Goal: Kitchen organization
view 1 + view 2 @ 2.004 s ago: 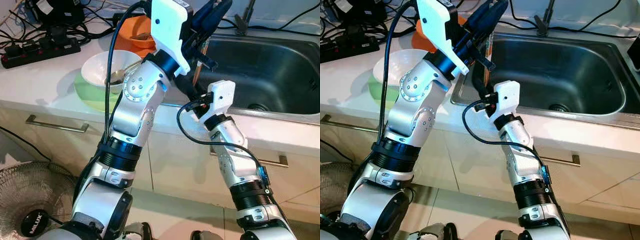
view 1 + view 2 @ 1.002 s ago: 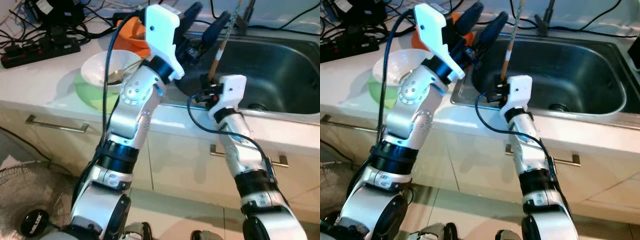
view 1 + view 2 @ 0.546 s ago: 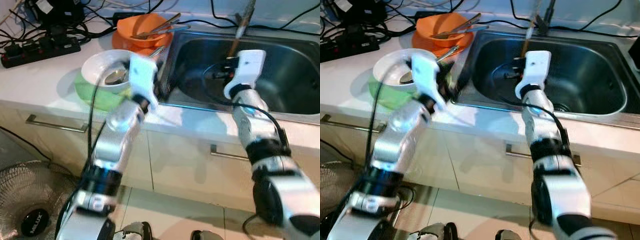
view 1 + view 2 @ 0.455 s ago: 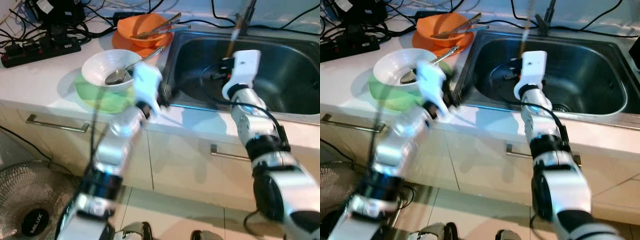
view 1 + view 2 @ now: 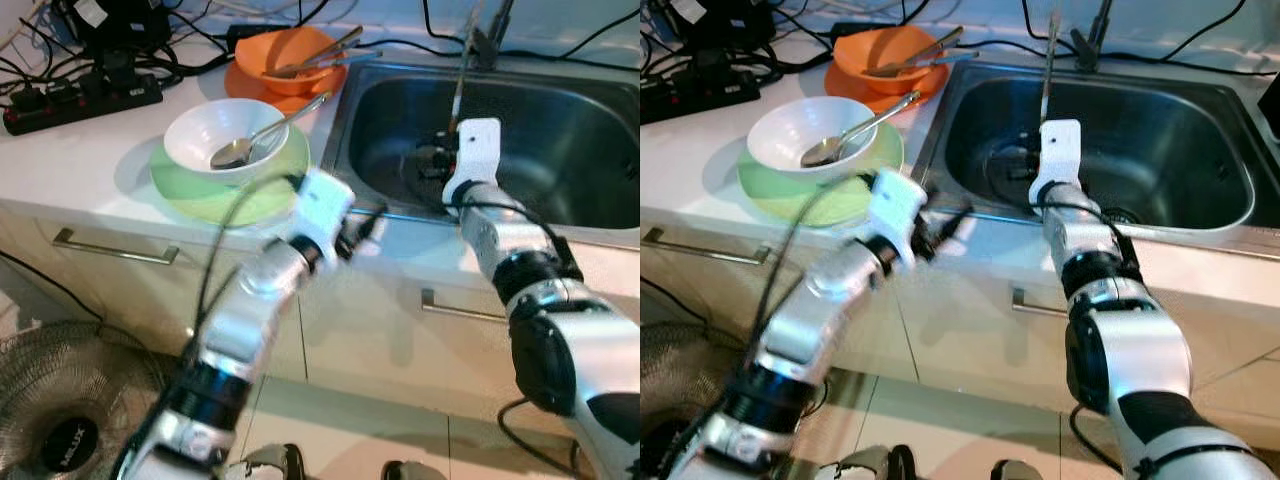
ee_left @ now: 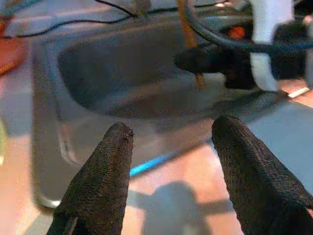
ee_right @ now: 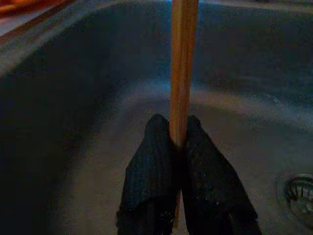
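My right gripper (image 7: 180,147) is shut on a pair of wooden chopsticks (image 7: 183,58) and holds them upright over the steel sink (image 5: 570,120). From the head, the chopsticks (image 5: 1048,60) rise above the white wrist block. My left gripper (image 6: 171,129) is open with nothing between its fingers. It hovers low at the counter's front edge (image 5: 362,222), just in front of the sink's left corner. A white bowl (image 5: 200,135) with a spoon sits on a green plate (image 5: 215,200). Behind it an orange bowl (image 5: 285,50) holds utensils.
A power strip (image 5: 80,100) and tangled cables lie at the back left of the counter. The faucet base (image 5: 490,42) stands behind the sink, and the drain (image 5: 1122,215) is at its floor. A fan (image 5: 55,420) stands on the floor at left, below a drawer handle (image 5: 115,248).
The left gripper opened and its arm dropped from above the counter to the front edge. The right gripper carried the chopsticks out over the sink.
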